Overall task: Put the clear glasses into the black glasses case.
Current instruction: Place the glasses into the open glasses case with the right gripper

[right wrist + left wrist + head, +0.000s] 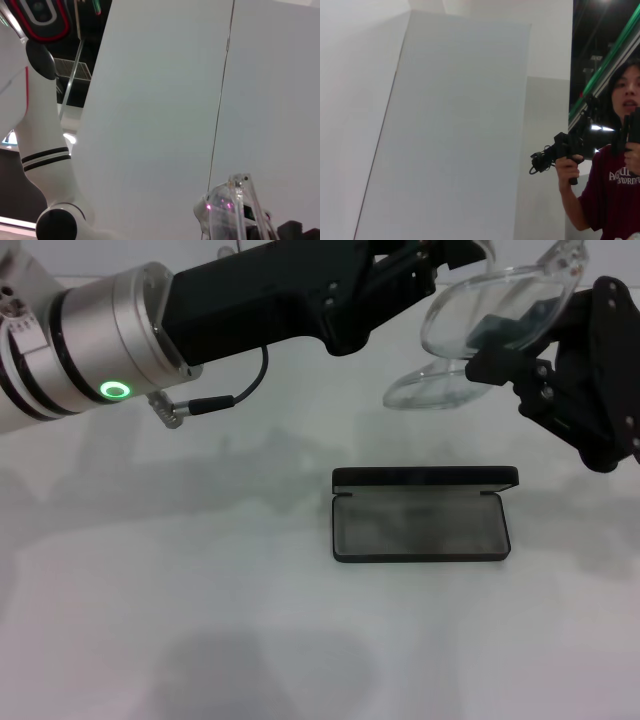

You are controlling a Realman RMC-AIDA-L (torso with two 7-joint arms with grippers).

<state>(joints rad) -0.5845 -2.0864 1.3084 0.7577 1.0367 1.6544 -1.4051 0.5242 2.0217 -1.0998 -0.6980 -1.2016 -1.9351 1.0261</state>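
We've got the glasses [478, 325] up in the air, well above and behind the open case [420, 527] on the table [200, 620]. The right gripper [500, 360] looks clamped on them; the left gripper [440, 265] is up there too, but we can't tell its jaws. Biggest worry: slick plastic slipping mid-handoff, or landing crooked across the case rim.

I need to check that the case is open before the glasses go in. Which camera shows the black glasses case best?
The head view: the black glasses case lies open on the table, lid up, grey lining showing. Neither wrist view shows it; the right wrist view catches only part of the clear glasses.
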